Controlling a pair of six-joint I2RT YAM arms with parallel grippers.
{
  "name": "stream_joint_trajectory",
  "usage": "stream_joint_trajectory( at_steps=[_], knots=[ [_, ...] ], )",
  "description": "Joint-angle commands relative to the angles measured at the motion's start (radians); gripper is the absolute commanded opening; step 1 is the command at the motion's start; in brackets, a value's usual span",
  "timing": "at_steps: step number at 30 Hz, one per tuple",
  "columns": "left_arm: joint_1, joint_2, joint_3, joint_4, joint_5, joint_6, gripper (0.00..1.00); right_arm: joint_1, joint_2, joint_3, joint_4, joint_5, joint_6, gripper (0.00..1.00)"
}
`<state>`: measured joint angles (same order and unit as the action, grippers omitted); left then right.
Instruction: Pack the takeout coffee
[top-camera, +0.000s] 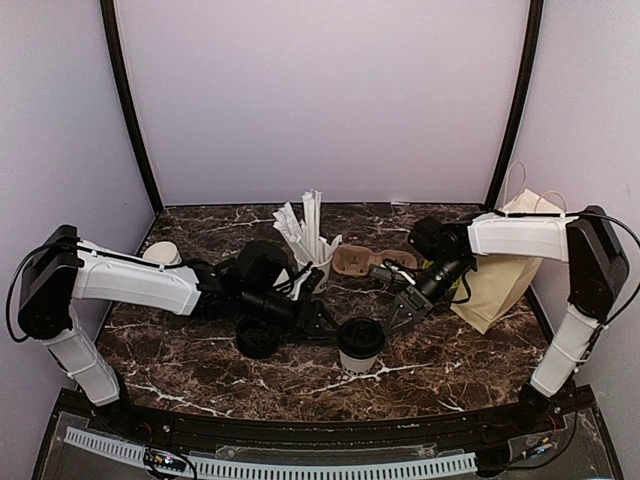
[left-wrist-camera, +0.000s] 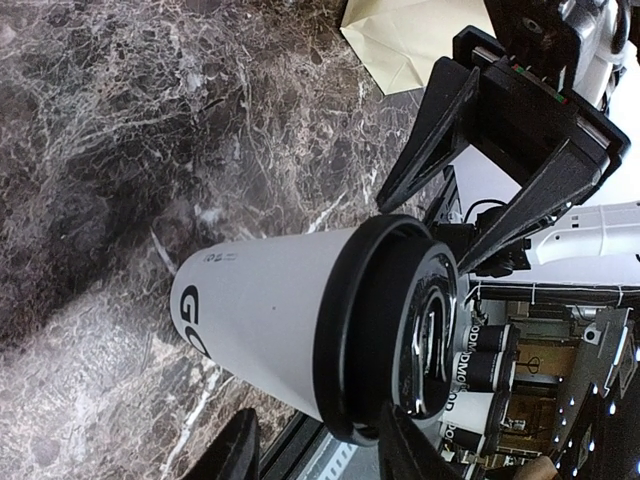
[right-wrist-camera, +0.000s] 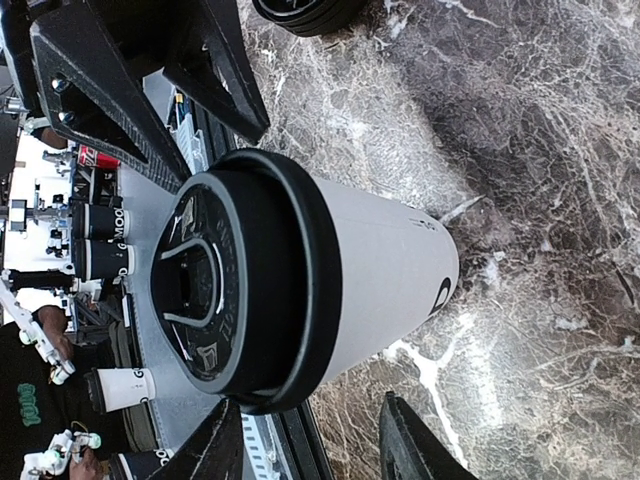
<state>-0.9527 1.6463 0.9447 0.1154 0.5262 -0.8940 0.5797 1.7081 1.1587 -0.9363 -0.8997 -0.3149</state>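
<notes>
Tapered paper cup with glossy round lid stands on veined marble.

Left arm, right arm: white shells, chunky black joints; thin black cables; left gripper, right gripper: black wedge fingers.

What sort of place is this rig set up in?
Probably a staged takeout counter inside a test booth: marble-look table, plain lilac walls, and a lidded coffee cup, straws and a paper bag laid out.

cup white, lid black | table — dark veined marble | bag — tan
</notes>
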Motion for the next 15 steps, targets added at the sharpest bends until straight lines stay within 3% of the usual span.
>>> stream_joint_trajectory(
  at_steps=[1, 10, 15],
  knots=[
    [0.005, 0.009, 0.032, 0.009, 0.027, 0.027, 0.43, 0.0, 0.019, 0.024, -0.013, -0.031, -0.019, 0.47],
    [0.007, 0.069, 0.029, -0.064, 0.002, 0.03, 0.4, 0.0, 0.071, 0.036, -0.006, -0.021, -0.011, 0.45],
    [0.019, 0.094, 0.017, -0.139, -0.028, 0.022, 0.36, 0.001, 0.12, 0.026, 0.048, 0.109, 0.066, 0.43]
  ],
)
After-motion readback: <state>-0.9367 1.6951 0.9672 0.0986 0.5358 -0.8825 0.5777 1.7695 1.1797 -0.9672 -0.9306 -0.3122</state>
